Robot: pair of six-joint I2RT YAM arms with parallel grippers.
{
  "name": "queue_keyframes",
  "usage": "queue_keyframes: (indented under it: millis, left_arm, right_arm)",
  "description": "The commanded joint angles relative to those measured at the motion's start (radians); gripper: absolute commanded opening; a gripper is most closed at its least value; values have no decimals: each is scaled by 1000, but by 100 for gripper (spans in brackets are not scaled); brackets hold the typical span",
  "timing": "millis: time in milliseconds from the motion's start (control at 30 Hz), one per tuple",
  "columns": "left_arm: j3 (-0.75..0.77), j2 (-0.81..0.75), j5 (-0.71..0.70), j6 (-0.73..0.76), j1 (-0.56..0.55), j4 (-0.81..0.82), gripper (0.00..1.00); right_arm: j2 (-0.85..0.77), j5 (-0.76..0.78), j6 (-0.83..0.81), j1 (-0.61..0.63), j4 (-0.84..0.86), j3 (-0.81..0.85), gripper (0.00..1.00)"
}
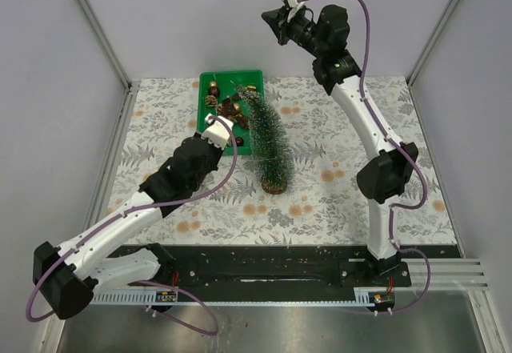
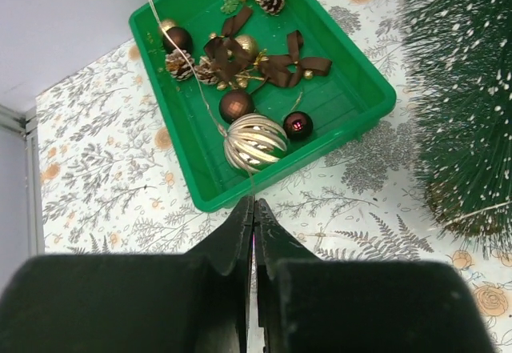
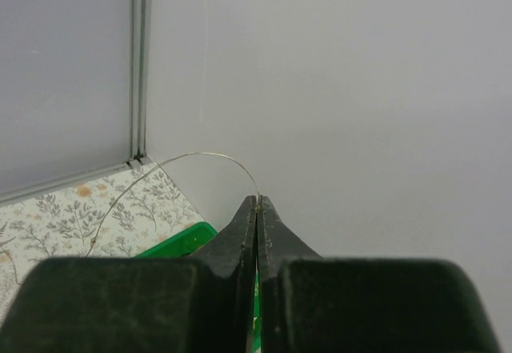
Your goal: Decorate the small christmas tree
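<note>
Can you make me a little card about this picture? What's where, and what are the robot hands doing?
tree: small christmas tree, standing on the flowery cloth, right of the tray
tray: green tray with balls, pine cones and brown bows inside
right gripper: up high, shut on a thin gold thread
left gripper: shut, well above the table by the tray's near edge, close to the gold striped ball
thread: runs down to the gold striped ball
</note>
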Motion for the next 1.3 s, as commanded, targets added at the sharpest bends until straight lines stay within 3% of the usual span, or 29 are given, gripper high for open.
queue_keyframes:
  millis: [0,167,400,533,867,1267]
  left_arm:
    - [66,50,92,7,12,111,6]
    - [88,128,129,42,12,217,16]
    - [76,170,150,76,15,327,60]
    - [57,161,167,90,18,352,70]
    - [-29,49,170,114,38,355,77]
    - [-32,-121,328,93,73,211,79]
  right_arm:
    - [28,91,-24,-10,7,47,0]
    - [20,134,46,-73,58,-49,0]
    - [-138,194,147,-188,251,-398,0]
    - [-228,243,170,-260,308,-570,0]
    - [-486,443,134,-329,320,-898,0]
    - [-811,970,123,-329,-17,-1171,0]
